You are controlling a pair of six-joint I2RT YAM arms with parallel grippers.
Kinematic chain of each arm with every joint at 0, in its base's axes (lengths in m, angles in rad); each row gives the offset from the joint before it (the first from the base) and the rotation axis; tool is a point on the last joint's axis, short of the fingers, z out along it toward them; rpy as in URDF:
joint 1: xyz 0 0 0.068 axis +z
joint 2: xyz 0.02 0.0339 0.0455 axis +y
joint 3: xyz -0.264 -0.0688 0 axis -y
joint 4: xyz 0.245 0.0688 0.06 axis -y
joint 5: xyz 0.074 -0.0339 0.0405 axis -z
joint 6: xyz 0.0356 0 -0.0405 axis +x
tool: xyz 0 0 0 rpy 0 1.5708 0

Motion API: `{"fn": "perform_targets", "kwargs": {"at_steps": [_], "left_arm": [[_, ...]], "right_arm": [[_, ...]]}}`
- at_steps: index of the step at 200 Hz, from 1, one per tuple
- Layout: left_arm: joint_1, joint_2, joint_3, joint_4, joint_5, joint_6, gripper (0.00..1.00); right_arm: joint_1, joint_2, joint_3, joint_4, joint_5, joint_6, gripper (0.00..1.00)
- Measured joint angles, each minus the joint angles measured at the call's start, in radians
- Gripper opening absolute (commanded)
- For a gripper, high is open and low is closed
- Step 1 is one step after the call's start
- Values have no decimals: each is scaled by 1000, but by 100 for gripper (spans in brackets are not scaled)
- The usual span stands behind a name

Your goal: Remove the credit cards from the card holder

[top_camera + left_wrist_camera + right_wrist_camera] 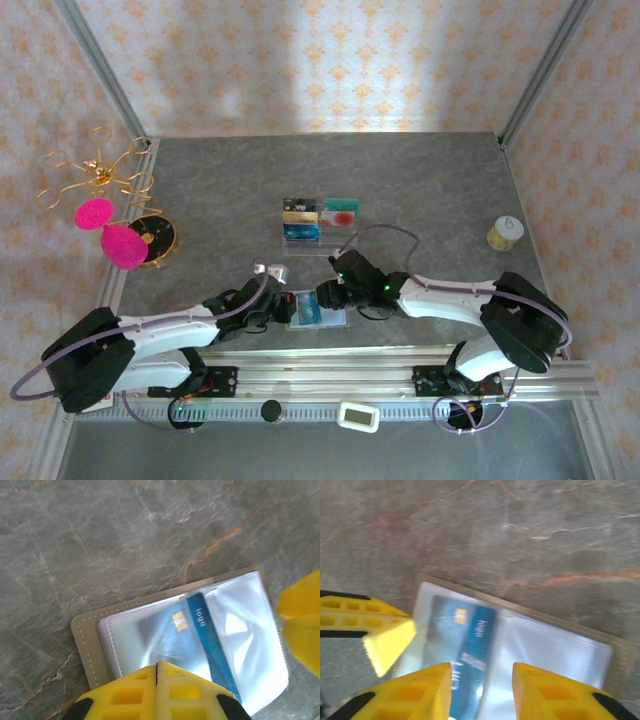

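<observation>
Olive-grey folding card holder [90,647] with clear plastic sleeves lies open and flat on the grey marbled table [420,180], at the near edge between the two arms. One bright blue plastic credit card [200,635] with a gold chip sits inside a sleeve, seen through the film. No other card is visible in the holder, though other sleeves could hide one. Left gripper [156,667]: yellow fingers clenched together with nothing between them, tips down on the holder's near edge, looks like it is pinning it. Right gripper [482,672]: jaws part-way apart, hovering over the sleeve and the blue credit card, gripping nothing I can see. Handling guess: the card is light, thin, stiff and slick. The sleeve film is glossy and floppy, likely to bunch or lift along with the card. The holder is light and would slide on the smooth top unless held down. Best hold is probably the card's exposed edge at the sleeve mouth, pinched across its thickness and drawn along the sleeve; which side the mouth opens on is not clear. Counts: one card holder, one card in it, two grippers. Clear acrylic compartment tray [321,238] farther back mid-table holds loose cards [342,216], about five coloured patches, one pale with a red blotch, too small to count for sure. Also one small yellow jar [505,234] at right. At left: one round black-and-gold disc [158,235], two pink round pads [95,212], one gold wire stand [100,175].
</observation>
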Motion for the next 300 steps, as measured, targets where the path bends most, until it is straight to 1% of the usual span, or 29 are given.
{"fn": "perform_targets", "kwargs": {"at_steps": [28,62,85,167,185,204,226,271,300], "left_arm": [[0,-26,0,1,4,0,0],[0,3,0,3,12,4,0],[0,32,-2,3,10,4,0],[0,44,-10,11,4,4,0],[0,16,-15,-6,2,5,0],[0,-50,-21,-41,-2,5,0],[0,-85,-19,-32,0,5,0],[-1,28,-4,31,39,10,0],[-1,46,8,49,56,21,0]], "right_arm": [[5,39,4,39,-98,5,32],[16,116,5,59,-158,17,32],[16,148,7,62,-156,29,32],[16,140,19,43,-109,72,33],[16,138,19,36,-99,71,33],[16,138,19,36,-100,72,32],[16,138,19,36,-99,72,32],[16,138,19,36,-99,72,32],[16,138,19,36,-98,72,32]]}}
